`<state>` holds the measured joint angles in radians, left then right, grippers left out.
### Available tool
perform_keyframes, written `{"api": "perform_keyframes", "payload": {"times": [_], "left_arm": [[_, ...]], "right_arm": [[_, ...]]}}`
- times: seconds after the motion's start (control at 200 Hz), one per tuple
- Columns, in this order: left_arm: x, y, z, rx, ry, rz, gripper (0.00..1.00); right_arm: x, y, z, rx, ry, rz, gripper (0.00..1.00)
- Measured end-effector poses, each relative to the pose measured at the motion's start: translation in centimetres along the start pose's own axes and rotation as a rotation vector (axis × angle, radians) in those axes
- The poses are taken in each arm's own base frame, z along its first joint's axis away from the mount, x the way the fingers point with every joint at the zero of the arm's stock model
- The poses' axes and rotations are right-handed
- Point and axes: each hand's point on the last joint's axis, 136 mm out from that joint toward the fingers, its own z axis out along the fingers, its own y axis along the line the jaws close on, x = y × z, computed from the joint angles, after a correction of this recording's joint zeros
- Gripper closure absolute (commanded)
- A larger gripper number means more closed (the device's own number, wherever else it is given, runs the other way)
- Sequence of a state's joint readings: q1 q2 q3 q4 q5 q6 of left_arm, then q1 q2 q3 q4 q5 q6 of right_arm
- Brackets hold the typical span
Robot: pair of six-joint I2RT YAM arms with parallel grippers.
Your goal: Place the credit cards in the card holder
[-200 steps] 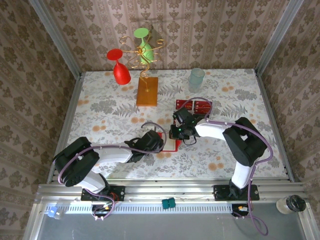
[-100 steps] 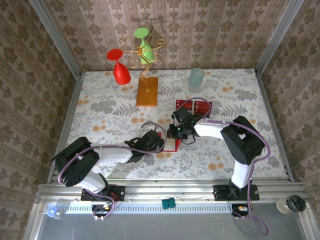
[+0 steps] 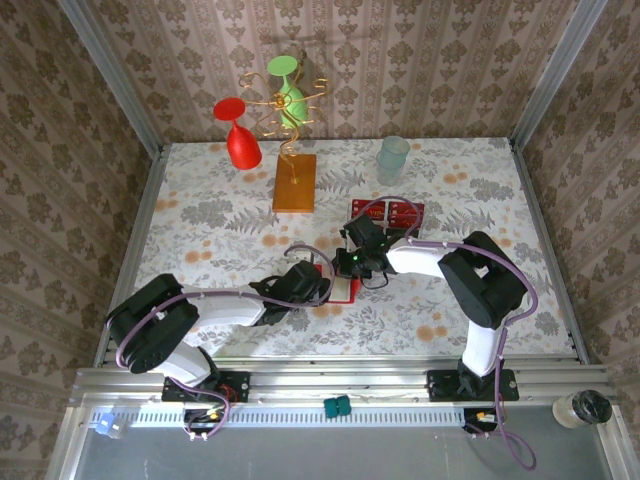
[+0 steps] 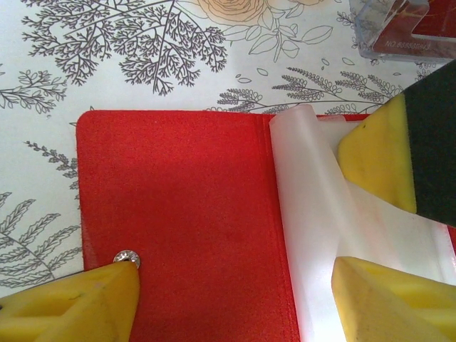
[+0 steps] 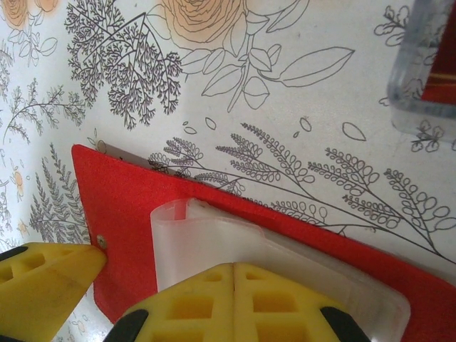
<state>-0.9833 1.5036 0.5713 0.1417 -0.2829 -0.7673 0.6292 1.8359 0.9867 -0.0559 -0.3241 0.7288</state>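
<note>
Both arms meet at the open card holder point(image 4: 185, 214) mid-tabletop: your left fingers point(image 4: 78, 299) spread wide, seemingly pinning it flat beside its snap stud point(image 4: 127, 257), while your right fingers point(image 5: 278, 306) press closed over its clear sleeve point(image 4: 313, 214). Credit cards point(image 3: 402, 211) wait just beyond the card holder.

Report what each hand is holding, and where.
Left hand open, resting on the plain red folding wallet, gripping nothing. Right hand shut, tips on its translucent inner sleeve; pinch unclear.
</note>
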Motion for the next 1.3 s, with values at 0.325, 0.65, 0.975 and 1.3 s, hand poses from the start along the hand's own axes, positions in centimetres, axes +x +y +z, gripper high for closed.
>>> {"api": "perform_keyframes", "payload": {"times": [0.325, 0.65, 0.975, 1.3], "left_arm": [[-0.8, -0.8, -0.7, 0.04, -0.057, -0.001, 0.26], [-0.5, -0.8, -0.3, 0.041, -0.059, 0.003, 0.35], [0.2, -0.2, 0.4, 0.018, -0.048, 0.009, 0.46], [0.1, -0.1, 0.5, 0.017, -0.064, 0.004, 0.48]], "right_arm": [[0.0, 0.0, 0.0, -0.001, 0.0, 0.004, 0.99], [0.0, 0.0, 0.1, -0.003, 0.001, 0.007, 0.99], [0.0, 0.1, 0.1, -0.004, 0.001, 0.007, 0.95], [-0.5, 0.6, -1.1, -0.02, -0.011, 0.006, 0.62]]}}
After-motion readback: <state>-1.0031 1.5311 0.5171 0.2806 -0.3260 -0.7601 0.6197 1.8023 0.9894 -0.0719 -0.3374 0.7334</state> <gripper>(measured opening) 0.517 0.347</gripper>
